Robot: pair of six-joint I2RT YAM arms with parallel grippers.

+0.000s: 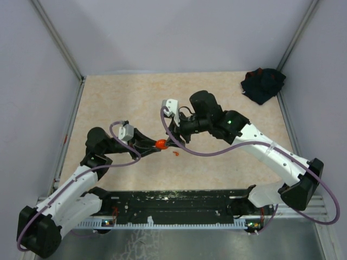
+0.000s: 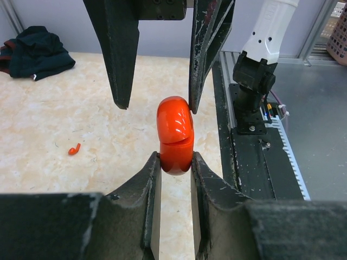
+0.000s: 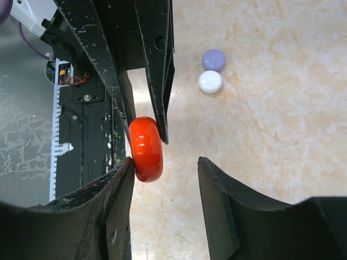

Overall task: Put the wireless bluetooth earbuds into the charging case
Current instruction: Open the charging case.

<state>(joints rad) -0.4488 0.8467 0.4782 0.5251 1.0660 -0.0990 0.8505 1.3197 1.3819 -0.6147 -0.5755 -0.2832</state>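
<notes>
Top external: orange case (image 1: pixel 161 143) largely visible at left hand's fingertips.

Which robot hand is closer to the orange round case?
Left. The left gripper has its jaws shut on the orange case. The right gripper is open around it, apparently touching on one side only.

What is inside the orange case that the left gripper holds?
Nothing shows: the case, clamped in the left gripper, presents only a seam, so its interior is hidden. One red earbud lies outside, on the table.
</notes>
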